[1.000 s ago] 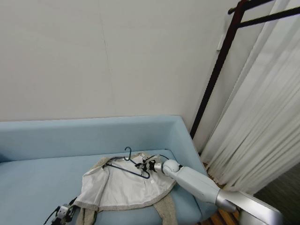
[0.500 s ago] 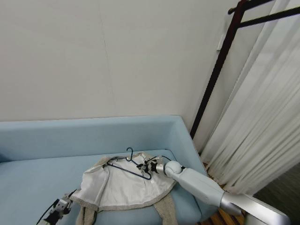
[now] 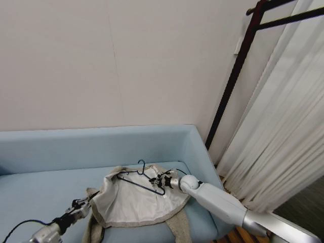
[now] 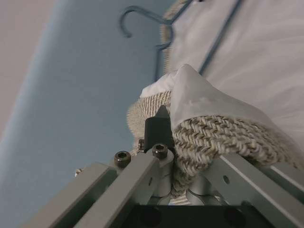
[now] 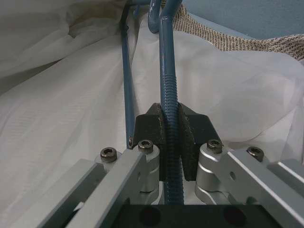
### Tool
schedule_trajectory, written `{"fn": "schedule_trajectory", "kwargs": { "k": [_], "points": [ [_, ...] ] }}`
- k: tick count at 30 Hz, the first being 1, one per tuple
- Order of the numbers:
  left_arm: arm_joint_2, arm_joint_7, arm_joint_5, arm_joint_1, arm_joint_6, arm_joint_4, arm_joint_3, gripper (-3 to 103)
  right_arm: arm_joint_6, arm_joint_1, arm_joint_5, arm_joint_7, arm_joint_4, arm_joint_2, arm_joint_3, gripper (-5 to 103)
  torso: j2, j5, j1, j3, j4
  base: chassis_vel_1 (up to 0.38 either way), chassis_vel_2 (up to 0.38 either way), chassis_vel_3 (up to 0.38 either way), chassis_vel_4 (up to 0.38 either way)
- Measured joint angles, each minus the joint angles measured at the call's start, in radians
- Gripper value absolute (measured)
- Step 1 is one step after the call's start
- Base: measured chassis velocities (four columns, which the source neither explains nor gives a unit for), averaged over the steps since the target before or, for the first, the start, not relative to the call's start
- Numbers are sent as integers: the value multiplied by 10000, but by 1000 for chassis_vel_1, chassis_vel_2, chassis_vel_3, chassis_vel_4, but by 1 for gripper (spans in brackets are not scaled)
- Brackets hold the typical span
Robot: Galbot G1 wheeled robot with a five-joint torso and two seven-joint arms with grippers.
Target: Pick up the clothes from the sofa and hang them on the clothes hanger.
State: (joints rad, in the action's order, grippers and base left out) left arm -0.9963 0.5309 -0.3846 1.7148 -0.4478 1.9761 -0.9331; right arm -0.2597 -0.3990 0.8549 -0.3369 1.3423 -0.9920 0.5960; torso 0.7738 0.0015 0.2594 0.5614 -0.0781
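Right wrist view shows right pincer (image 5: 170, 138) clamped on the hanger (image 5: 167, 71), left wrist view shows left pincer (image 4: 180, 152) pinching the cardigan (image 4: 219, 135).

Room around my work area: wall, curtain, floor.
On my head view a plain off-white wall (image 3: 101, 61) runs across the back, with a small white plate (image 3: 237, 45) fixed high on it toward the right. A pale curtain (image 3: 283, 126) hangs in long vertical folds down the right side. Below it I make out a strip of wooden floor (image 3: 238, 235) and, farther right, a dark floor patch (image 3: 304, 202).
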Motion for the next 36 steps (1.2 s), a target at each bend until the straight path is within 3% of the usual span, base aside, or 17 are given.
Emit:
{"fn": "schedule_trajectory", "kwargs": {
  "k": [2,5,7,11,13,16,19,20,22,25,28,34,36],
  "points": [
    [181,369,-270,-32,-170,-223,263,2,-6,24,2,19,17,-11,27,8,-1,0,0,0,0,0,0,0,0],
    [184,438,-379,-7,-239,-353,359,2,-13,51,9,29,32,-22,42,8,0,-2,0,0,2,0,0,0,0],
    [113,197,-445,67,-378,-479,453,-1,-15,114,15,31,43,-26,118,8,0,-1,0,0,4,0,0,0,0],
    [-99,-345,-358,199,-741,-584,580,7,-15,406,51,-9,-38,-83,421,8,0,-1,0,0,1,0,0,0,0],
    [-248,-481,-242,273,-901,-528,584,18,-14,726,129,-75,-169,-180,695,8,0,0,0,0,2,0,0,0,0],
    [-368,-618,-130,366,-918,-400,546,23,-7,1130,209,-207,-374,-316,1053,8,0,-1,0,0,4,0,0,0,0],
    [-487,-862,130,432,-886,-302,445,40,13,1593,345,-455,-740,-531,1479,8,0,-1,0,0,4,0,0,0,0],
    [-618,-1153,556,449,-636,-284,342,45,37,1898,455,-644,-1076,-733,1796,8,0,0,0,0,3,0,0,0,0],
    [-656,-1264,728,450,-548,-286,323,45,46,1992,478,-720,-1210,-811,1896,8,0,0,0,0,4,0,0,0,0],
    [-940,-1961,1794,407,13,-396,212,62,87,2312,451,-1069,-2089,-1368,2196,8,0,-1,0,0,3,0,0,0,0],
    [-1057,-2100,1996,368,112,-437,132,68,126,2387,353,-1173,-2522,-1635,2243,8,0,-3,0,0,2,0,0,0,0],
    [-1400,-2189,2227,314,181,-432,-52,94,379,2621,-240,-1506,-4094,-2790,2370,8,-1,0,0,0,1,0,0,0,0],
    [-1438,-2197,2242,313,182,-412,-51,98,461,2659,-406,-1567,-4372,-3020,2392,8,0,-1,0,0,2,0,0,0,0]
  ]
}}
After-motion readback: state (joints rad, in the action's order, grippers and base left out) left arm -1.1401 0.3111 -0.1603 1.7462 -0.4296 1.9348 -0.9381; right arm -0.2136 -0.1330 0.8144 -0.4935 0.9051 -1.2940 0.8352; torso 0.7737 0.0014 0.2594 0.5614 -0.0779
